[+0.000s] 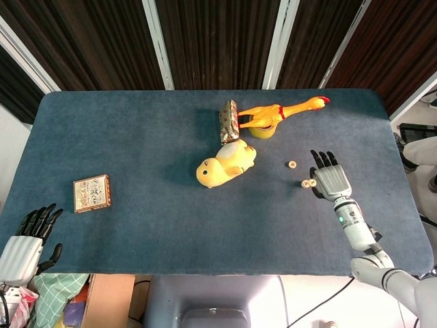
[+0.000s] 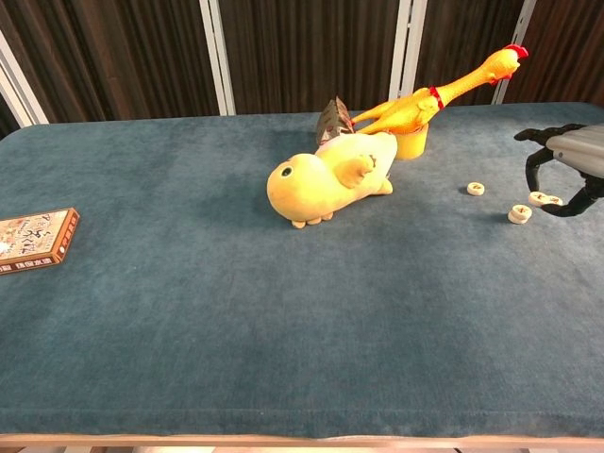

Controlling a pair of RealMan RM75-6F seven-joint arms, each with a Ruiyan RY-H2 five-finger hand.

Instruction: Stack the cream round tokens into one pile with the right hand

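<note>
Several cream round tokens lie at the table's right. One token (image 1: 291,164) (image 2: 476,189) sits apart, nearer the toys. A stack of two tokens rests just left of my right hand (image 1: 331,179) (image 2: 578,149). That hand arches over the cloth and pinches a fourth token (image 1: 312,182) (image 2: 538,198) between thumb and a finger, low over the table. A further token (image 2: 554,200) lies right beside it under the palm, hidden in the head view. My left hand (image 1: 27,242) hangs off the table's near left corner, fingers apart, holding nothing.
A yellow plush duck (image 1: 225,164) (image 2: 330,175) lies mid-table. Behind it are a rubber chicken (image 1: 283,109) (image 2: 434,94) on a yellow cup (image 1: 263,130), and a patterned packet (image 1: 228,121). A small card box (image 1: 91,193) (image 2: 33,238) sits far left.
</note>
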